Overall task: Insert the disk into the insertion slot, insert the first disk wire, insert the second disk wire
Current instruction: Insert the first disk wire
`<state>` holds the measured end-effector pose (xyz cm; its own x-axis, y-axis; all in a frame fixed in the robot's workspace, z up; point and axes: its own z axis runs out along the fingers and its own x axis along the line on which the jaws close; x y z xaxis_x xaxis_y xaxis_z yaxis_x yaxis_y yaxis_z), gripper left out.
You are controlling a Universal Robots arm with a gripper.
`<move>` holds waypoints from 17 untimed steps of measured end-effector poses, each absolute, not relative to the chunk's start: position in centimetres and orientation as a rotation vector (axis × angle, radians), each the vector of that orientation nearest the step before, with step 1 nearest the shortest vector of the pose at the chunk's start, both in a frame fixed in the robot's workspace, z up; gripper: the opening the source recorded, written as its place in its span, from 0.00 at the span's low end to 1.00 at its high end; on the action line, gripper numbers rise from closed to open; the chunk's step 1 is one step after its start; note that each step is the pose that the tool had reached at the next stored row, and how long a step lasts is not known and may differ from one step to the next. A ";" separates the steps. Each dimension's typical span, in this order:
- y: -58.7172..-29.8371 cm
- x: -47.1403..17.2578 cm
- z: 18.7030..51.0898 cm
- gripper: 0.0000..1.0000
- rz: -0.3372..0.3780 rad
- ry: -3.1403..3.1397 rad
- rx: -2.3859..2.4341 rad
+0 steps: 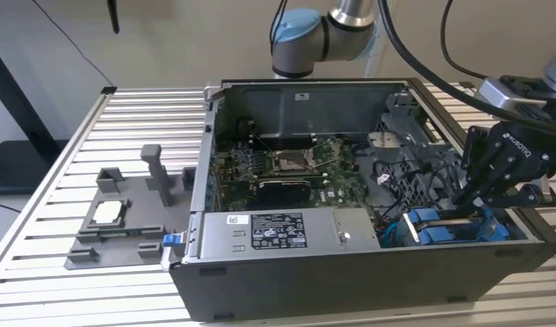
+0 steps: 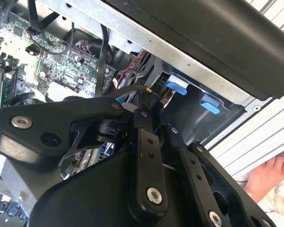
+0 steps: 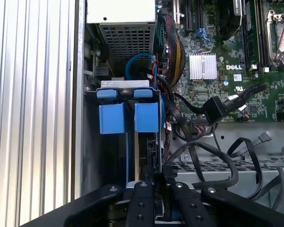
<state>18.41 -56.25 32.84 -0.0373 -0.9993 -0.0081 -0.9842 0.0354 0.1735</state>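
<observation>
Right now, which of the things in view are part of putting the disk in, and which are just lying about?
Job in hand:
gripper
disk, edge-on in the bay
insertion slot
loose black cable plug, probably one of the wires

Lying about:
grey parts tray
power-supply box
motherboard
a person's hand

Black gripper [image 1: 469,199], grey insertion slot [image 3: 125,84] with bright blue rails [image 3: 112,118], green motherboard [image 1: 340,178].
</observation>
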 end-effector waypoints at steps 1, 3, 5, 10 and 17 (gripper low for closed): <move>-56.2 18.4 32.8 0.20 -0.200 -2.175 2.097; -56.2 18.4 32.8 0.20 -0.199 -2.174 2.096; -56.2 18.4 33.4 0.27 -0.198 -2.174 2.096; -56.2 18.4 35.4 0.27 -0.198 -2.174 2.096; -56.2 18.3 37.2 0.27 -0.197 -2.174 2.095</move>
<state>18.26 -56.23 37.23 -0.0373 -0.9993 -0.0069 -0.9842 0.0356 0.1734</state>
